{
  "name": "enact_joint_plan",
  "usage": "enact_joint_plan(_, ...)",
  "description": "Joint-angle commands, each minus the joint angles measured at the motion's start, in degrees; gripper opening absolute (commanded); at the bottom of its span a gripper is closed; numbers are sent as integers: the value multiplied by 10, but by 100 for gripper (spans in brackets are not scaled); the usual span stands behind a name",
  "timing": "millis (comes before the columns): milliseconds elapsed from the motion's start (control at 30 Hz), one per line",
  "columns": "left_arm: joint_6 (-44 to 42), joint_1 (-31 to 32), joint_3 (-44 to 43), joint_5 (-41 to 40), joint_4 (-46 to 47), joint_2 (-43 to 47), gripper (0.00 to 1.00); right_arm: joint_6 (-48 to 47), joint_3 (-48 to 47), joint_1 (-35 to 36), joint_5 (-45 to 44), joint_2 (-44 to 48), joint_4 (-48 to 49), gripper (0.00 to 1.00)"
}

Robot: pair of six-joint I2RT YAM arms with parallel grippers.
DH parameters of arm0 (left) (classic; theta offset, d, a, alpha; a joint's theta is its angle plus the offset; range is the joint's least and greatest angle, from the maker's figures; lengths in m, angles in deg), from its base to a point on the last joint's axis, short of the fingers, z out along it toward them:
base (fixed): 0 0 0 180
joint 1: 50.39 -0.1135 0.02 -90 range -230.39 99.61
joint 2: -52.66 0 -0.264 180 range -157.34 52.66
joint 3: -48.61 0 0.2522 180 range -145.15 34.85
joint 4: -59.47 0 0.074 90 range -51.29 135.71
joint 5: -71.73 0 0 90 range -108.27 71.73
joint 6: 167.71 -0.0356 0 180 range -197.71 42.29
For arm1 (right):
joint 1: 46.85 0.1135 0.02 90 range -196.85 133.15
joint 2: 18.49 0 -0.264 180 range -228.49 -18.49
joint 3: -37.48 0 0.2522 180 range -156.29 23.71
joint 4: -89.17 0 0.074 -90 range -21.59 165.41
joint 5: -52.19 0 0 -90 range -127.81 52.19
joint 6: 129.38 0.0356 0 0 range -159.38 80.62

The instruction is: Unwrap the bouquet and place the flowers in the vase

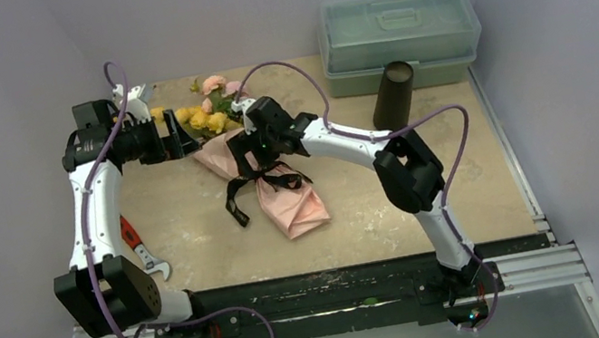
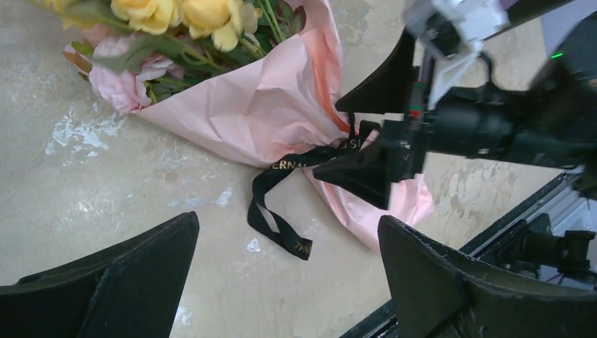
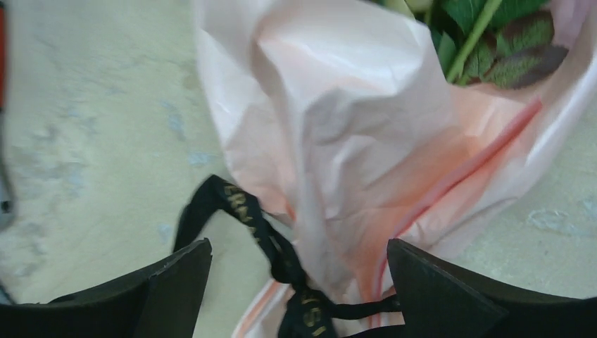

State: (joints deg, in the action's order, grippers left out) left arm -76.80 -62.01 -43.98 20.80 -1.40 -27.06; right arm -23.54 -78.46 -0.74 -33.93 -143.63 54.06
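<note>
My right gripper point(image 3: 297, 243), jaws spread, straddles ribbon knot point(image 3: 304, 304) at bouquet point(image 1: 293, 207) waist; bouquet axis runs far-left blooms point(image 1: 209, 115) to near-right tail; left gripper point(image 2: 288, 225) spread too, by blooms.

Flowers point(image 1: 205, 119) yellow & peach-pink, paper point(image 2: 260, 105) pale pink w/ black ribbon point(image 2: 271, 211) (gold lettering), vase point(image 1: 394, 94) dark brown-black.
</note>
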Motion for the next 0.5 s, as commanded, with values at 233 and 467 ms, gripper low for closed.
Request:
enact_joint_plan(233,-201,22,71,82,54,-17,91,-111,5,-113,268,123,-52,94)
enact_joint_plan(467,-372,172,166,36,123,49,70,-264,29,-177,315,113,-178,84)
